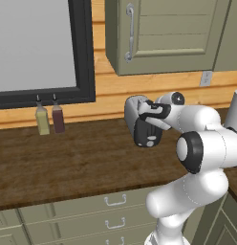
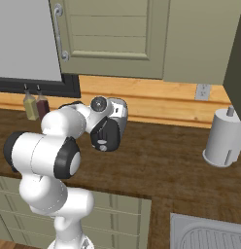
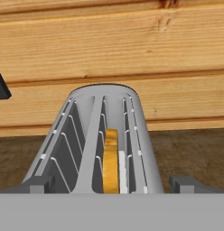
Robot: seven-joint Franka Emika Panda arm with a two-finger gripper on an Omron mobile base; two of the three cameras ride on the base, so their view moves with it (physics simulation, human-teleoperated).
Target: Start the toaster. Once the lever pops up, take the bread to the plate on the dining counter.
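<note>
While the bread (image 3: 111,158) is sitting in the toaster (image 3: 105,135), I am hovering my gripper (image 3: 111,184) spread open above, carrying nothing, plate delivery pending.

No text, label, brand, number or sign could be read on anything in the three views.

Glossy white rounded arm links, black joint bands, dark wrist housing

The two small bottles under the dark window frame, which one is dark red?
The dark red bottle is the one nearer the silver-grey toaster; the yellow-green bottle beside it stands farther from the toaster.
</note>
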